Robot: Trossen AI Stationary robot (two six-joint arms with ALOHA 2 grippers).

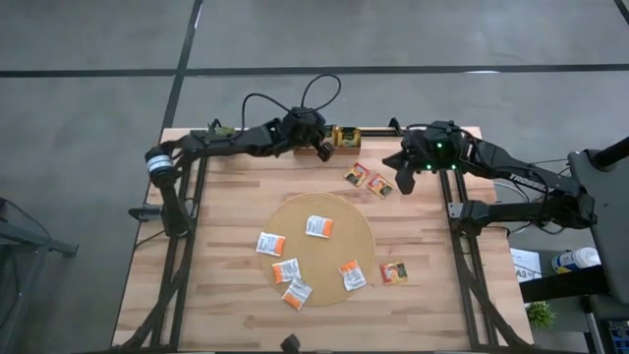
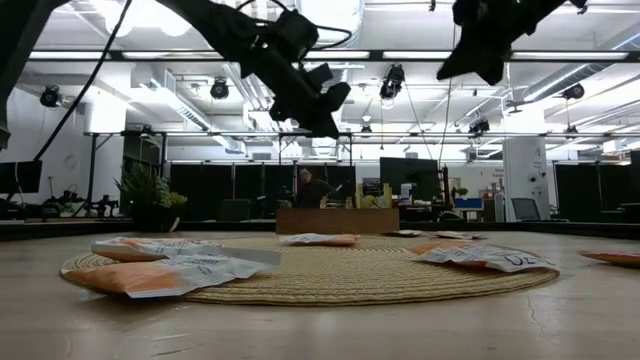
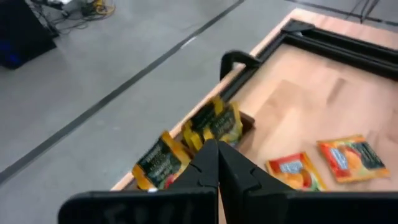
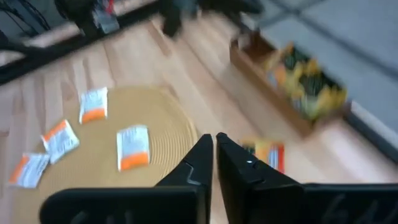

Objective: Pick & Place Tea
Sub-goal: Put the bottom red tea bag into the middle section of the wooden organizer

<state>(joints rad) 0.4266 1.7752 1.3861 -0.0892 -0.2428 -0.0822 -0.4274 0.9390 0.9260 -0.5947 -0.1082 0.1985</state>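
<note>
Several white-and-orange tea sachets [image 1: 318,226] lie flat on and beside the round tan mat [image 1: 324,208]. Two orange sachets [image 1: 357,175] lie on the wood past the mat's far edge, and another [image 1: 394,272] lies at the mat's near right. Dark green and yellow sachets [image 3: 214,121] stand in the small wooden tray [image 1: 346,137] at the far edge. My left gripper [image 1: 322,149] is shut and empty, raised over the tray; it also shows in the left wrist view [image 3: 217,163]. My right gripper [image 1: 405,175] is shut and empty, raised right of the two orange sachets; it also shows in the right wrist view [image 4: 214,149].
Black frame rails [image 1: 457,211] run along the table's left and right sides. A cable [image 1: 314,93] loops above the left wrist. In the low view both grippers [image 2: 318,108] [image 2: 485,60] hang well above the tabletop. Bare wood lies between the mat and the near edge.
</note>
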